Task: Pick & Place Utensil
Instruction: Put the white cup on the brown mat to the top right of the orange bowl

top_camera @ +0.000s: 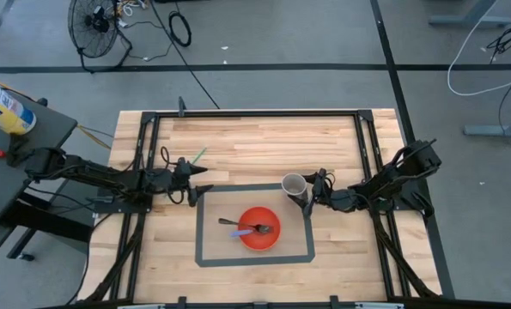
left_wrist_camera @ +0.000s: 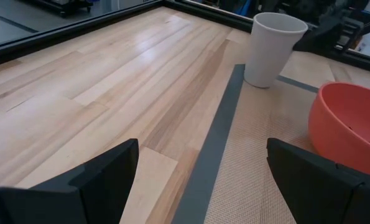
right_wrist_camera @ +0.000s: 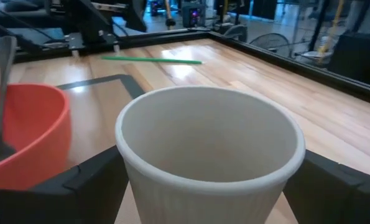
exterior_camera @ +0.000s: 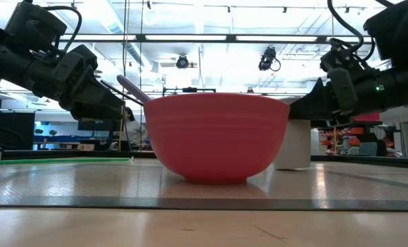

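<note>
A red bowl (top_camera: 258,227) stands on the mat inside the grey taped rectangle. A metal utensil (top_camera: 240,227) lies in it, its handle (right_wrist_camera: 4,81) leaning up over the rim toward the table's left. A white ribbed cup (top_camera: 294,184) stands upright on its base at the rectangle's far right corner. My right gripper (right_wrist_camera: 209,186) is open, with one finger on each side of the cup, just below its rim. My left gripper (top_camera: 202,190) waits open at the rectangle's far left corner with nothing between its fingers (left_wrist_camera: 104,180). My right gripper comes at the cup nearly level from the table's right side. Its fingers (right_wrist_camera: 91,183) stand at the two sides of the cup's wall (right_wrist_camera: 172,193) below the rim. Whether they touch the wall, I cannot tell. The cup stands upright on the table.
A green straw (top_camera: 198,155) lies on the bare wood beyond the left gripper. Black frame rails (top_camera: 255,113) run along the table's far, left and right sides. A side table with a bottle (top_camera: 2,107) stands off the left edge.
</note>
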`<action>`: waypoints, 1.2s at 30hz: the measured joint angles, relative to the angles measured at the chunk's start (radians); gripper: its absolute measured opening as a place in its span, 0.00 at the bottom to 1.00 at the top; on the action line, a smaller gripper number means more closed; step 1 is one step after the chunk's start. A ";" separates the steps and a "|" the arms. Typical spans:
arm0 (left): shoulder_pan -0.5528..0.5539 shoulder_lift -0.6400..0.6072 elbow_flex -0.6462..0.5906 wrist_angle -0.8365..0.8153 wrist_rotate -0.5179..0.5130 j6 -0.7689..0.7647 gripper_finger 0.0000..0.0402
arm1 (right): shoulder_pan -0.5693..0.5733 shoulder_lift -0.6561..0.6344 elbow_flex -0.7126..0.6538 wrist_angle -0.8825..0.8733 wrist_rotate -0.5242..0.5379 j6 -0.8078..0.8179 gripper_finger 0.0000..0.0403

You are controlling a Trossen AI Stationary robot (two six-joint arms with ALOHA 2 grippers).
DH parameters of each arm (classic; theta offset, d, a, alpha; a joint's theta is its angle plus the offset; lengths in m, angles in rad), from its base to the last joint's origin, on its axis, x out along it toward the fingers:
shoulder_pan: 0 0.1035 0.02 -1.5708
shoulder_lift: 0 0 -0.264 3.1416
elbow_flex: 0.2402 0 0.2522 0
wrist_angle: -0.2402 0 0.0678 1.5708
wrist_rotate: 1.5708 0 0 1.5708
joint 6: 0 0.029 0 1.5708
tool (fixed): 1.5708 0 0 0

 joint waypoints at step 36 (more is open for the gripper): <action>0.000 0.000 0.000 0.000 0.000 0.000 0.90 | 0.003 0.001 0.003 -0.096 -0.117 0.089 0.99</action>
